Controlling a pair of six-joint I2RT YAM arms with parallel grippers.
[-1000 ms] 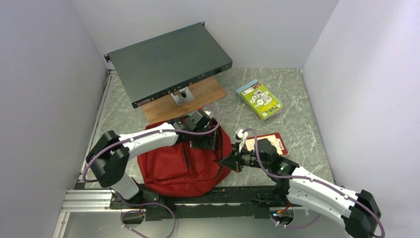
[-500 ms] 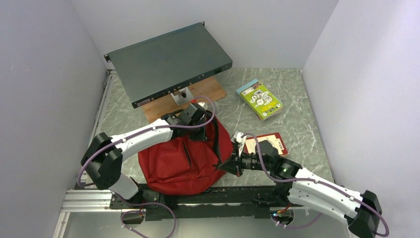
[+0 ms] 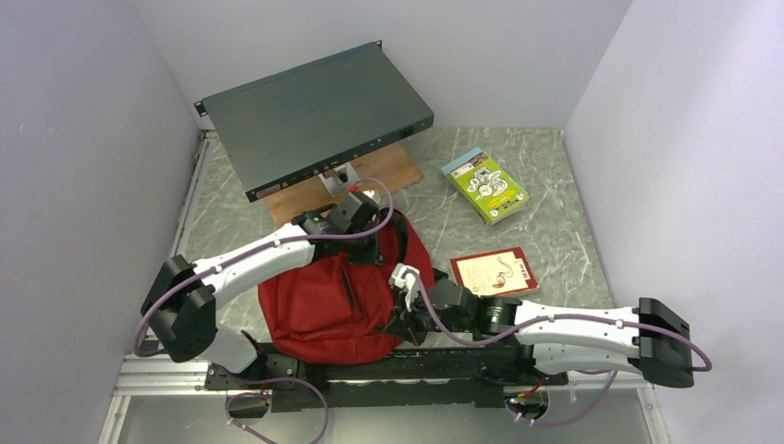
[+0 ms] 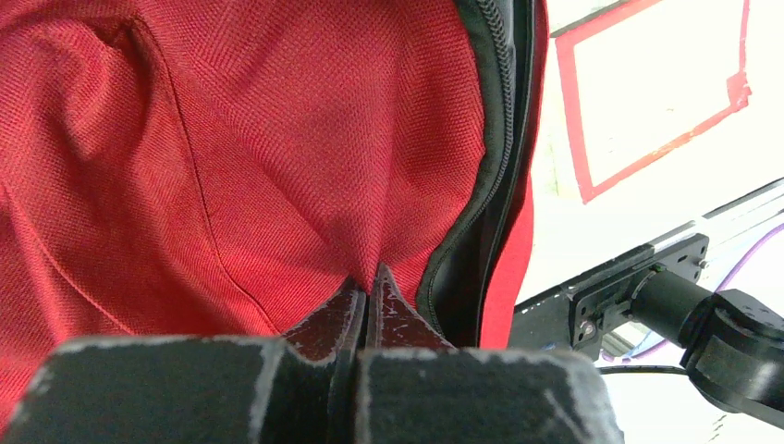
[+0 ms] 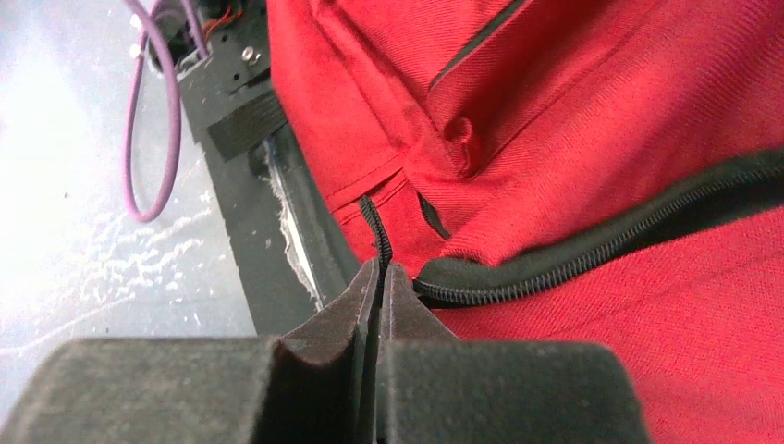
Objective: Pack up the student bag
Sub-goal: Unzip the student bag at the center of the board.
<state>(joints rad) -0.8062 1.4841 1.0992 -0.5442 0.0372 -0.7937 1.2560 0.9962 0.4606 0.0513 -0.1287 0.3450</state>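
Note:
The dark red student bag [image 3: 314,305] lies between the two arm bases at the near edge of the table. Its black zipper [image 4: 499,120] runs down the right side. My left gripper [image 3: 374,242] is at the bag's far right corner, shut on a pinched fold of red fabric [image 4: 370,287] beside the zipper. My right gripper [image 3: 399,319] is low on the bag's near right side. It is shut on a thin black zipper strip [image 5: 374,227] where the toothed zipper line [image 5: 592,245] ends.
A red book [image 3: 494,272] lies on the table right of the bag, and a green book [image 3: 484,185] lies further back. A dark-grey rack unit [image 3: 314,116] rests tilted over a wooden board [image 3: 370,180] at the back left. Walls close in on both sides.
My left gripper has shut on the bag's fabric and pulled it up and back. My right arm has slid left and nearer along the bag's edge, uncovering the red book.

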